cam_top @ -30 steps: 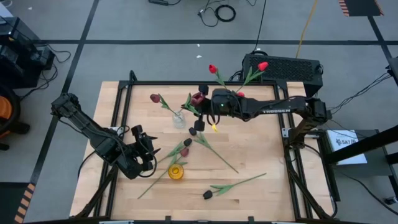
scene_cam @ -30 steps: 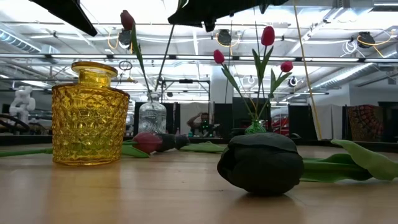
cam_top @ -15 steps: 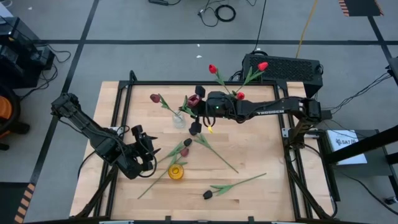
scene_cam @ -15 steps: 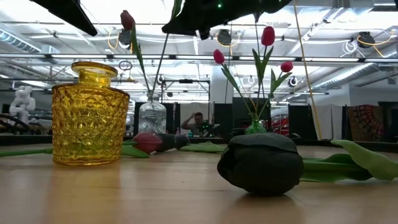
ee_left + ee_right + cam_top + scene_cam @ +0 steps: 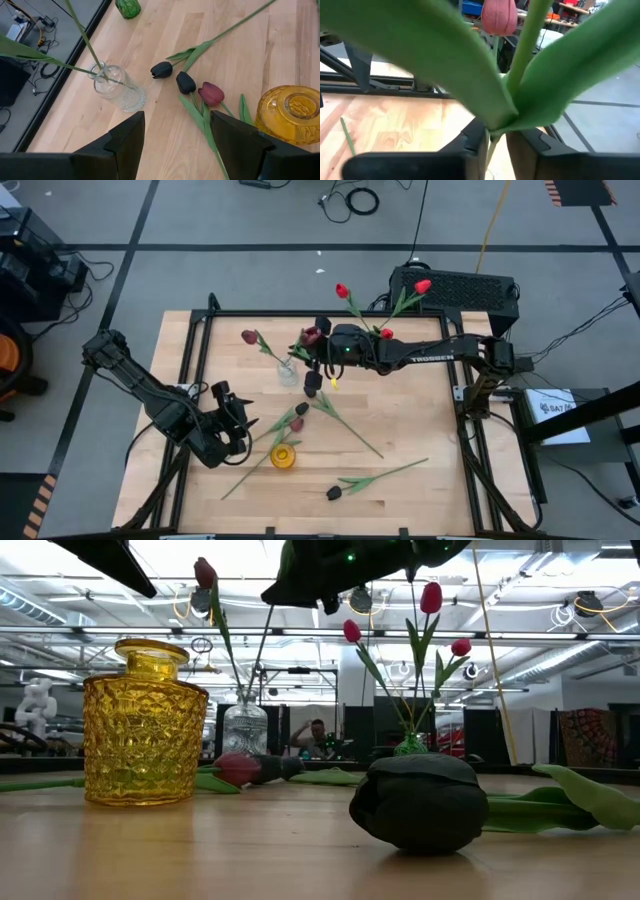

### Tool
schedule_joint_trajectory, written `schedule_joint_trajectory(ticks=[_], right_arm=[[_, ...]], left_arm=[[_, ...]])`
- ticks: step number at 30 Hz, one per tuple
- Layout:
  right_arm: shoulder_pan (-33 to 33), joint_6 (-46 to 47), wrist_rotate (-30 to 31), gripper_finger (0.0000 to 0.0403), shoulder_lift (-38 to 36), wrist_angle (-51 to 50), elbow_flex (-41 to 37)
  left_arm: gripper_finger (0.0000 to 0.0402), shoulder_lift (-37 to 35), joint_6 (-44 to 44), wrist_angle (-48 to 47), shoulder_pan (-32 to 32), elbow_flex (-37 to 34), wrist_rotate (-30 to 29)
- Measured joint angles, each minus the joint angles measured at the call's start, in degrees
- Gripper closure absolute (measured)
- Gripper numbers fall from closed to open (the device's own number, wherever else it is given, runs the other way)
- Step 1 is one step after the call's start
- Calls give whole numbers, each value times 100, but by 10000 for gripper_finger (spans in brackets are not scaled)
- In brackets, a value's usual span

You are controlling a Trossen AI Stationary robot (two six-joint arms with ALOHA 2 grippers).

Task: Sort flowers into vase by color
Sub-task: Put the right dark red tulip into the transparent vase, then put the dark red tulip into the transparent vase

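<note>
Maroon tulip (image 5: pixel 312 335) stands with its stem in the clear vase, between the opening fingers of the right end effector (image 5: pixel 318 360).

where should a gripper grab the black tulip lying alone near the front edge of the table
Probably on the thin green stem, just past the leaves, not on the black tulip's bulbous head. It lies flat and alone on the table, so come straight down from above, fingers across the stem.
</note>
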Motion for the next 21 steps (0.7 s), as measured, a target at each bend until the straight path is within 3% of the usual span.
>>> schedule_joint_trajectory(ticks=[11, 21], right_arm=[[3, 223, 6, 215, -2, -201, 1], [78, 221, 413, 132, -719, -1419, -1]], left_arm=[[171, 0, -3, 0, 0, 0, -2], [171, 2, -4, 2, 2, 0, -33]])
